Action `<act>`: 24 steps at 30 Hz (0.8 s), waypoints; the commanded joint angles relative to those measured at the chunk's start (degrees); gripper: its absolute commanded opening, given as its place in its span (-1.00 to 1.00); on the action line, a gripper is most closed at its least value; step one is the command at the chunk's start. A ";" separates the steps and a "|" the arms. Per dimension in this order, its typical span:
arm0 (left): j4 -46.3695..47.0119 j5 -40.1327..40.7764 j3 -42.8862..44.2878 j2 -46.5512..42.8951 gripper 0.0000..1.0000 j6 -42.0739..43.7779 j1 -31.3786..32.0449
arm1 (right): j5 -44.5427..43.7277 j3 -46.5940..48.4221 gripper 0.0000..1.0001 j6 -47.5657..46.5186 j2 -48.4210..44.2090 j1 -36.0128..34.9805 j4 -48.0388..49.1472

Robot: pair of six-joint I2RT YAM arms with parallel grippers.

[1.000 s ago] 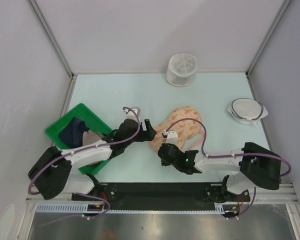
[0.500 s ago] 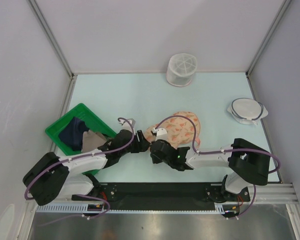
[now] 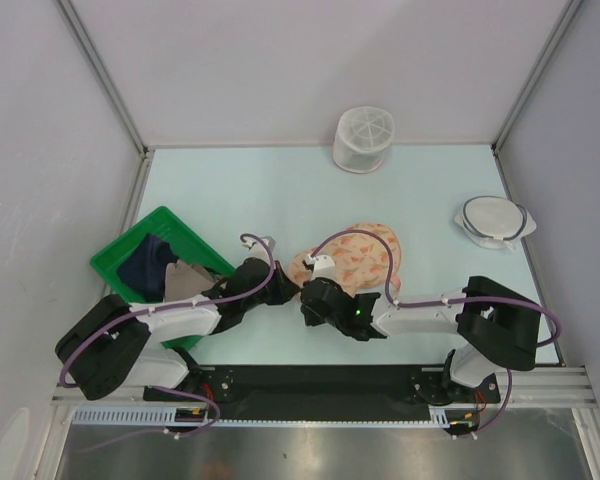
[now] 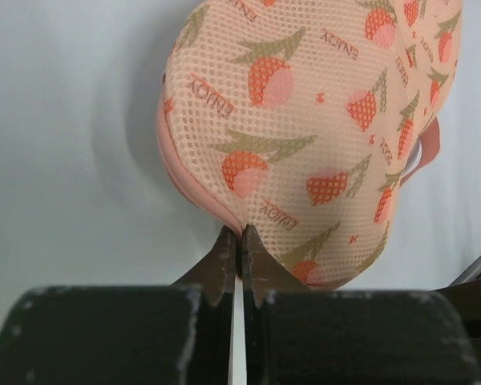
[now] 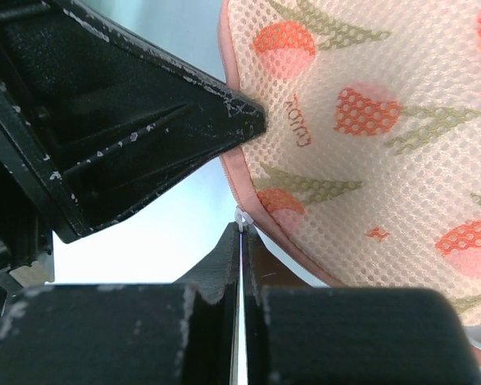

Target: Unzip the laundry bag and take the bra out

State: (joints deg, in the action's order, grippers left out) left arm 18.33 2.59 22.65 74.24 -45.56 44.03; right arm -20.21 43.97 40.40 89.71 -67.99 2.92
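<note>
Peach mesh laundry bag (image 3: 358, 255) lies on the table (image 3: 230, 190) between both arms, bra unseen. Looks soft, light and floppy, likely drags unless pinned. Left gripper (image 4: 239, 235) pinches its pink zip edging (image 4: 194, 188). Right gripper (image 5: 240, 227) is pressed together at the same edging, pale tab (image 5: 240, 215) at its tips, hold unclear.

One high, distant overview; two close wrist views, opposite sides of the laundry bag (image 4: 305, 120) tip.

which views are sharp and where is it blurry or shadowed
Left wrist: laundry bag mesh and print are sharp, a soft shadow lies on the table to its left, and the left pincer blurs toward the lens. Right wrist: mesh crisp, right pincer base soft. Top external: even light, faint shadows.
</note>
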 commanded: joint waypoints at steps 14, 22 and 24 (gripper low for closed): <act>-0.75 2.33 4.15 0.30 -1.00 1.88 -0.35 | 0.34 -1.25 -1.00 1.17 -2.35 1.72 2.18; -1.89 3.03 3.89 -1.28 -1.00 2.58 -1.05 | -0.18 -2.66 -1.00 1.78 -3.75 1.98 1.31; -2.07 3.30 3.89 -1.55 -1.00 2.67 -1.23 | -0.53 -2.83 -1.00 1.87 -4.45 2.15 0.86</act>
State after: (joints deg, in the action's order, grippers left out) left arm 16.10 3.46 24.77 74.37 -44.84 43.81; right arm -19.59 41.87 41.63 88.09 -66.28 4.16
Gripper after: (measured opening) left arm 0.014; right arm 0.009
